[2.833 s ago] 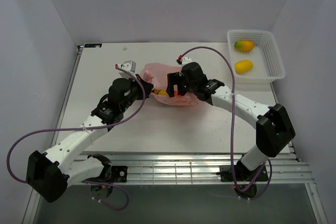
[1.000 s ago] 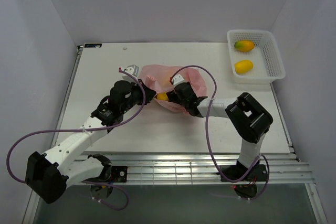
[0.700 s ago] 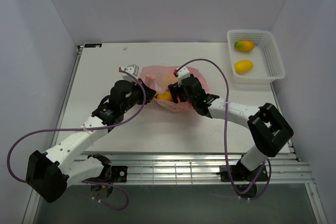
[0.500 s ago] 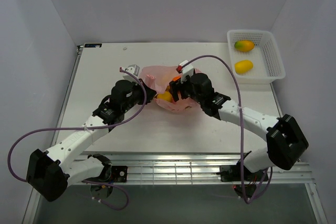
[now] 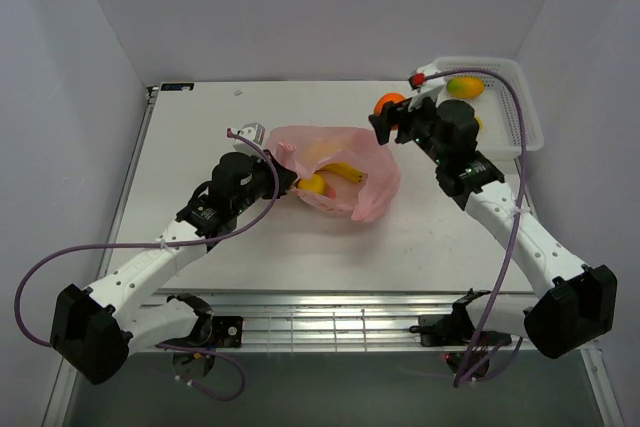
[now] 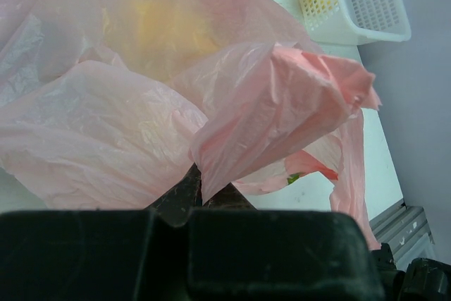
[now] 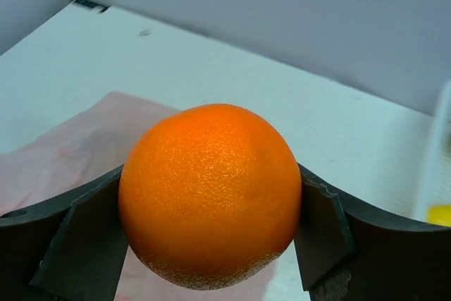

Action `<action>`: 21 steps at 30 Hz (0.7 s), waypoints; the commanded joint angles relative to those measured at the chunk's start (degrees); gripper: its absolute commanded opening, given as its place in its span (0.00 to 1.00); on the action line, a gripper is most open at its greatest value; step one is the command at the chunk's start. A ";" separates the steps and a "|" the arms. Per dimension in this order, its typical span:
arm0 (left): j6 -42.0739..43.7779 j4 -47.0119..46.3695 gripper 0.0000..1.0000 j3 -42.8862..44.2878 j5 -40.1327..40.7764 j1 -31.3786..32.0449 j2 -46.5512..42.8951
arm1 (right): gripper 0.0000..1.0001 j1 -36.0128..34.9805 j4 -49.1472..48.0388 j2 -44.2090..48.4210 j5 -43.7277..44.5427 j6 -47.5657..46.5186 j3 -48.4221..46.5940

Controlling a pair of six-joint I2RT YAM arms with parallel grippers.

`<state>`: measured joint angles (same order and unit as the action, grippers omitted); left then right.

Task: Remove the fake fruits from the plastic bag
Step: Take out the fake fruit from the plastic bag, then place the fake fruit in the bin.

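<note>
Right pincer point(image 5: 392, 119): clamped on the orange point(image 5: 388, 103), a finger on each side, lifted above the tabletop point(image 5: 200, 127).
Key relation: the white basket point(image 5: 527, 112) lies close off this pincer's right side, and the right arm is far nearer to it.
Left pincer point(image 6: 208, 192): pinching a fold of the pink plastic bag point(image 5: 375, 182).
In the bag: a banana point(image 5: 345, 171) just ahead of the left pincer, lying across the bag's mouth.
Change: half a second ago the right pincer was at the bag's mouth; now it is out and well apart from the bag, carrying the orange.

The round fruit point(image 7: 210, 195) sits between the right gripper's point(image 7: 208, 239) jaws; the plastic bag point(image 7: 77, 153) lies below and left of them; a bag fold sits between the left gripper's point(image 6: 204, 189) jaws, the basket point(image 6: 366, 5) far beyond, rightward.
</note>
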<state>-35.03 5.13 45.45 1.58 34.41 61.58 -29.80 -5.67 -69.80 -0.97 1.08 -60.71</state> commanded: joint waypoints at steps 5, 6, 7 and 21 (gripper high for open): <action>-0.31 -0.12 0.00 1.39 0.18 0.22 -0.76 | 0.26 24.06 0.84 -8.31 -2.63 1.37 -8.19; -0.22 -0.03 0.00 1.57 0.17 0.22 -0.50 | 0.27 26.35 0.75 -10.07 -2.46 1.47 -8.89; -0.22 -0.11 0.00 1.57 0.00 0.22 -0.15 | 0.28 30.55 0.84 -14.27 -0.71 1.47 -10.73; 0.57 0.67 0.00 3.33 -0.70 0.13 2.05 | 0.90 42.64 14.63 -43.93 -4.21 1.12 -39.83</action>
<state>-34.96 5.23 46.78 1.21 34.41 63.57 14.06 5.67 -115.77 -1.13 3.42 -93.97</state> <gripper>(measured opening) 0.015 0.904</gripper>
